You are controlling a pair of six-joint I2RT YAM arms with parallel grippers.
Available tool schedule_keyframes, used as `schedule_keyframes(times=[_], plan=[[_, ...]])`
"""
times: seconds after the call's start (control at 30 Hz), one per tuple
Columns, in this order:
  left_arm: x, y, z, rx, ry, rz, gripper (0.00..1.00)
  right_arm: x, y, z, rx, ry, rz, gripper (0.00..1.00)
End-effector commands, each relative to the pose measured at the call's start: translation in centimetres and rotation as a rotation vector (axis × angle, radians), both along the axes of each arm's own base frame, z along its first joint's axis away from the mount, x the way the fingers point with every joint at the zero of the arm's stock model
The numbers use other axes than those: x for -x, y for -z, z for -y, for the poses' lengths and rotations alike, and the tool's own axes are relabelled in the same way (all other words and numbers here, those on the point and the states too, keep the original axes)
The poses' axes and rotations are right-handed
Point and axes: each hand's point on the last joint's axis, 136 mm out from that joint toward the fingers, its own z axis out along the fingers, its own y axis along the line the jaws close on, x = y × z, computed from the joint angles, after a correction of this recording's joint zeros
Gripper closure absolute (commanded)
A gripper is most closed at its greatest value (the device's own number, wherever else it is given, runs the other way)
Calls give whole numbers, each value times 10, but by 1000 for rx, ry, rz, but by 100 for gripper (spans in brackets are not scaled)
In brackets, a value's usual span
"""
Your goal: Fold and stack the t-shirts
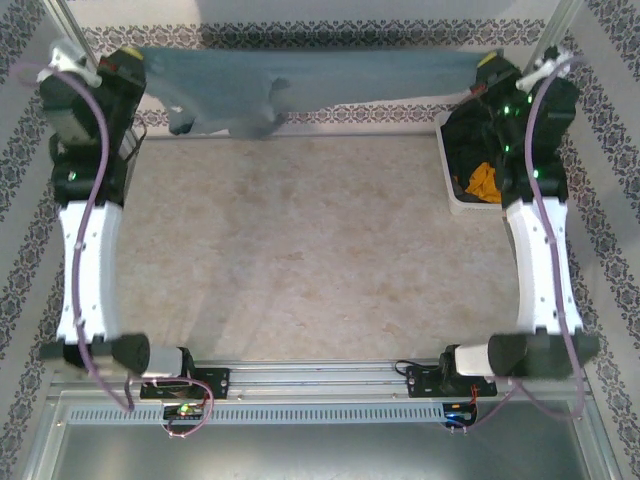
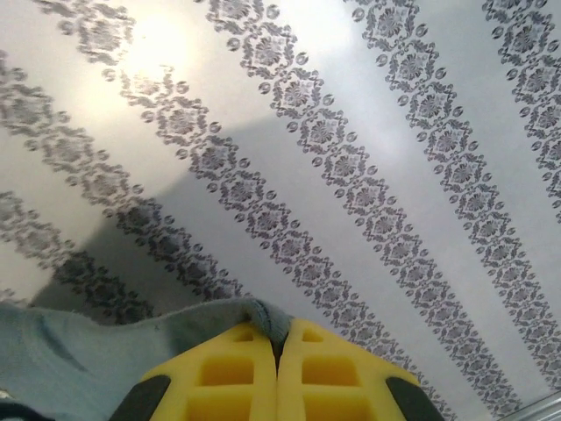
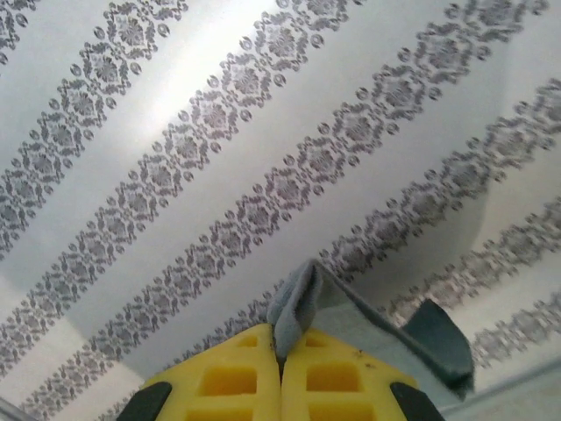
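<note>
Backdrop is striped wallpaper point(image 2: 368, 158) with grey damask medallions running in bands, and it wraps around a beige marbled bench point(image 1: 320, 270). The left tool point(image 2: 279, 340) has its yellow pads pressed flat together with a fold of the slate blue-grey t-shirt point(image 2: 79, 346) pinched right at the tips; from the wrist cam the fabric trails off to the lower left. The right tool point(image 3: 282, 349) is doing the same thing, pads clamped tight on a bunched edge of the cloth that pokes up between them and runs off to the lower right. From the overhead cam the left tool point(image 1: 125, 62) and right tool point(image 1: 492, 65) sit high at the far corners of the bench, well apart, and the t-shirt point(image 1: 330, 78) hangs stretched between them like a banner along the far edge. It's pulled fairly taut across the top, with a sleeve point(image 1: 255, 118) and some loose cloth drooping down nearer the left side. Just beside the right arm at the bench's right edge there's a white bin point(image 1: 446, 170) holding dark clothes and something orange point(image 1: 484, 182). Purple cables point(image 1: 100, 160) run along both arms down to the bases at the near edge.
</note>
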Motion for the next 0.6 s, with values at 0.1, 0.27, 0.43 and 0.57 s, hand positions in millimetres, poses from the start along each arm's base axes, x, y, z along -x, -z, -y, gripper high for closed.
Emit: schedule_keyframes(times=[0.1,0.27,0.43,0.57], plan=[[12,183,-1,77,-33,-430,100,31,170,7,-12,87,-368,100],[48,331,3,89,-51,-796,62,73,331,-1,-39,98,-770,53],[83,385,-1,48,-79,-979,48,100,382,5,34,111,-966,38],[104,407,10,18,-38,-1126,46,102,382,10,77,133,-982,40]])
